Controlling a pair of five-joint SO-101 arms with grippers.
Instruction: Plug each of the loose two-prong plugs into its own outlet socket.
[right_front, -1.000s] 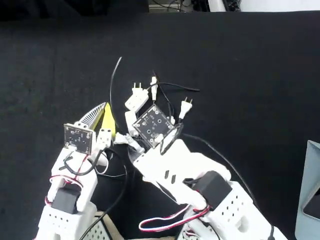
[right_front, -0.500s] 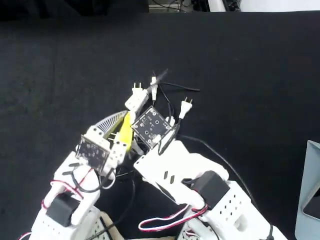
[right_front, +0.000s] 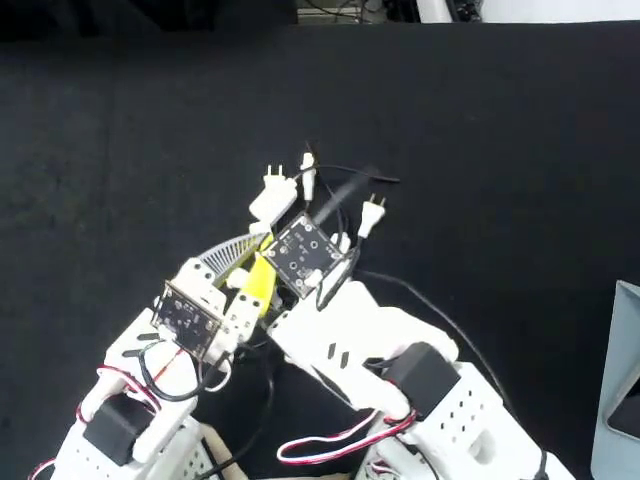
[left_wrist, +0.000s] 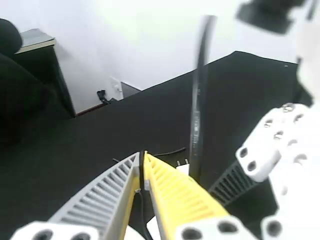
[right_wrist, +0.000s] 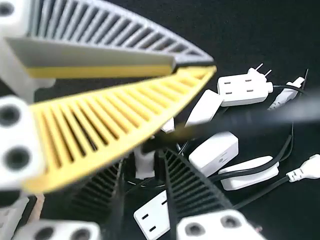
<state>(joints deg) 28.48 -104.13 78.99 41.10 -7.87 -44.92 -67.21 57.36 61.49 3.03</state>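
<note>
My left gripper (right_front: 266, 243), one finger grey and one yellow, is shut on nothing. A thin black cable (right_front: 345, 190) rises past its tips (left_wrist: 141, 157) and is blurred (left_wrist: 197, 110). My right gripper (right_wrist: 145, 150) has black fingers and holds a small white plug (right_wrist: 144, 162) just below the left one's fingers (right_wrist: 125, 105). Beyond them lie a white outlet adapter (right_wrist: 242, 85) (right_front: 272, 197), other white socket blocks (right_wrist: 215, 150), and two loose two-prong plugs (right_front: 308, 172) (right_front: 370, 215) among black cords.
The black table cloth (right_front: 500, 130) stretches wide to the left, right and far side. A grey-blue box (right_front: 622, 380) stands at the right edge. The two arms crowd the near middle, almost touching.
My left arm has swung right, up against the right gripper, pushing the black cable, whose free end swept from left to right. The right arm has kept still.
</note>
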